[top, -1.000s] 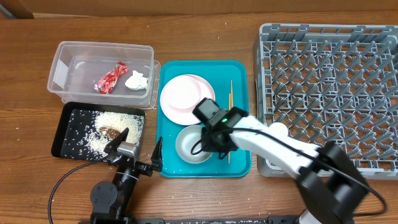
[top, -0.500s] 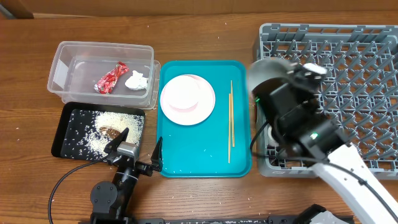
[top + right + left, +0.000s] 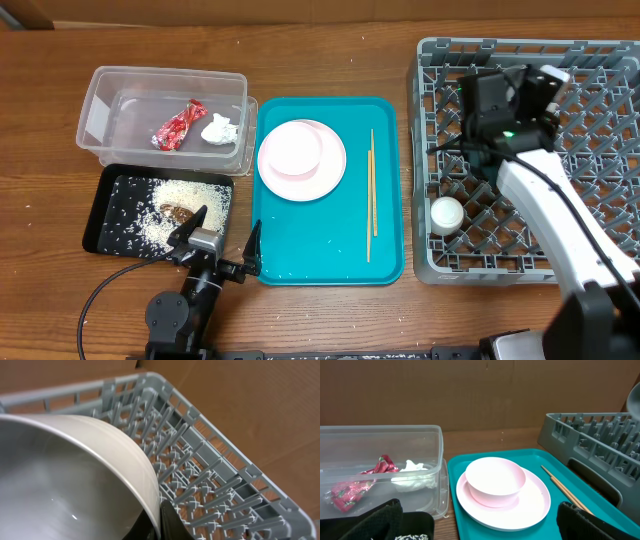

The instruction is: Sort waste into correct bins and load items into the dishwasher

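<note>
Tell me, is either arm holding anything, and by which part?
The right gripper pinches the white bowl by its rim, above the dish rack. The left gripper holds nothing.

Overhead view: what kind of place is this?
Likely a robot practice table set up for kitchen clean-up: a grey dish rack, a teal tray holding a pink plate, and a clear waste tub.

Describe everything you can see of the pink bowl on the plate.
The pink bowl is small, round and pale pink, with a smooth, glossy, plastic-like look. It stands upright and looks empty. It rests on the pink plate, off-centre toward the clear tub, and the plate lies on the teal tray. Nothing else touches it.
</note>
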Controlling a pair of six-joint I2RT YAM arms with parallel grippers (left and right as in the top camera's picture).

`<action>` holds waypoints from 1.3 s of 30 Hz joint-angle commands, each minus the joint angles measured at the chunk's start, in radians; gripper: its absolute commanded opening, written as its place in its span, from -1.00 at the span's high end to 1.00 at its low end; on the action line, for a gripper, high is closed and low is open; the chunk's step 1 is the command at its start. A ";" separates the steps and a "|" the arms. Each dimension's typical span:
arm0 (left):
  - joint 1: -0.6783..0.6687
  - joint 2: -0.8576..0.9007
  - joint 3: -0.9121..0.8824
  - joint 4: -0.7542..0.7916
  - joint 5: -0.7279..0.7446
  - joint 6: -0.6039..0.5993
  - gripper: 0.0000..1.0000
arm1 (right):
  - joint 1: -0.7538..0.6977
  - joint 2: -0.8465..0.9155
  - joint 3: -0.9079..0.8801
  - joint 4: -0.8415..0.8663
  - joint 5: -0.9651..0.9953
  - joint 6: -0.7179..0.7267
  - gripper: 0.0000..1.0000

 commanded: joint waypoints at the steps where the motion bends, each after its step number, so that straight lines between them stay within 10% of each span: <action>1: 0.006 -0.011 -0.007 0.003 0.015 0.021 -0.99 | 0.003 0.055 0.013 0.004 0.033 -0.078 0.92; 24: 0.006 -0.011 -0.007 0.003 0.015 0.021 -1.00 | 0.128 0.188 0.013 -0.100 0.047 -0.073 0.91; 29: 0.006 -0.011 -0.007 0.003 0.015 0.021 -1.00 | 0.129 0.183 0.013 -0.170 -0.117 -0.074 0.37; 39: 0.006 -0.011 -0.007 0.003 0.015 0.021 -0.99 | 0.129 0.179 0.036 -0.248 -0.338 0.006 0.21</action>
